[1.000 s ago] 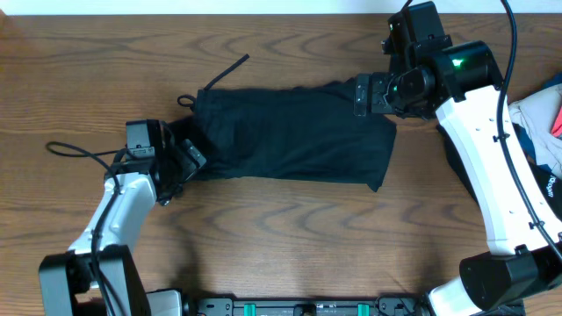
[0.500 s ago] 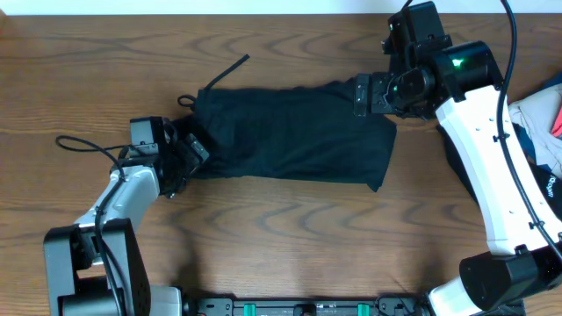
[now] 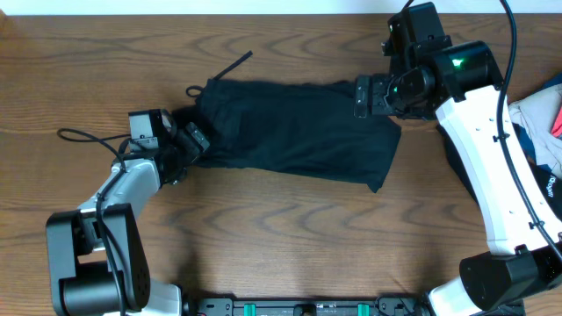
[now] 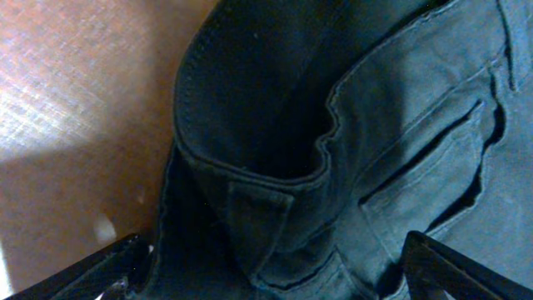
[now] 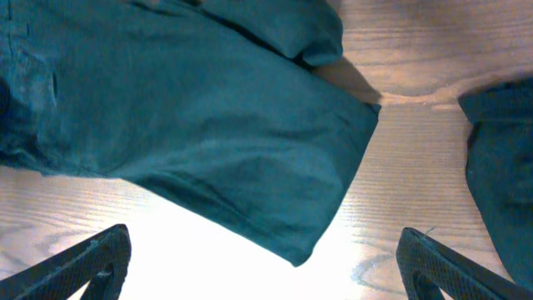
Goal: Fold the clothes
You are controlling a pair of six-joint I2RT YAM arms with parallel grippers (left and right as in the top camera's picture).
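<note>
A black garment of the clothes (image 3: pixel 299 132) lies folded lengthwise across the middle of the table, waistband to the left. My left gripper (image 3: pixel 187 147) stands open at that waist end. In the left wrist view its fingertips (image 4: pixel 112 268) straddle the waistband and a back pocket (image 4: pixel 416 179), low over the cloth. My right gripper (image 3: pixel 362 95) hangs open above the garment's far right corner. In the right wrist view (image 5: pixel 266 279) nothing sits between its fingers, and the leg hem (image 5: pixel 333 208) lies below.
More clothes lie at the right edge: a whitish one with pink and blue (image 3: pixel 543 110) and a dark one under the right arm (image 3: pixel 455 158), also in the right wrist view (image 5: pixel 500 167). A drawstring (image 3: pixel 230 68) trails from the waist. A cable (image 3: pixel 83 138) loops left.
My left gripper has moved toward the far side along the waist end, and that end of the garment has shifted slightly with it. The right arm has not moved.
</note>
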